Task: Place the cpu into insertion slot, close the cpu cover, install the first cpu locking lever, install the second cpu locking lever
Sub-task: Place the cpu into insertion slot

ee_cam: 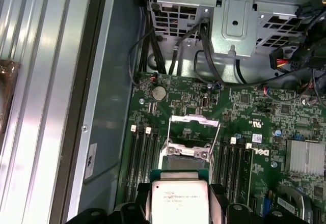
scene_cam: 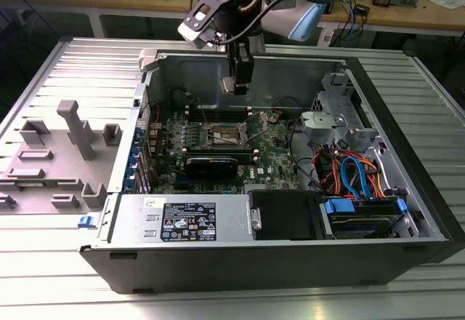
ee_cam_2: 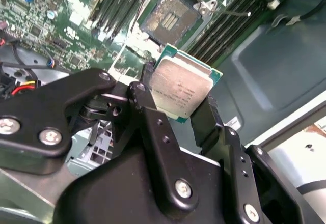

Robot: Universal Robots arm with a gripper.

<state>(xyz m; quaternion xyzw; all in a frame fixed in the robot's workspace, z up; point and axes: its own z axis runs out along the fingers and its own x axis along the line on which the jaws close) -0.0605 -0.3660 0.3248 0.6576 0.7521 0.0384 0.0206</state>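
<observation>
Second wrist view: your gripper (ee_cam_2: 178, 101) is clamped on the cpu (ee_cam_2: 182, 85), clear of the bare insertion slot (ee_cam_2: 170, 18), so it's step one, and you'll need it squared and lowered flat.

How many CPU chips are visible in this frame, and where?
1. The cpu is clamped in the tool, above the green motherboard; the insertion slot lies open with no chip in it. Parts of the case are hidden, so another could be out of sight.
</observation>
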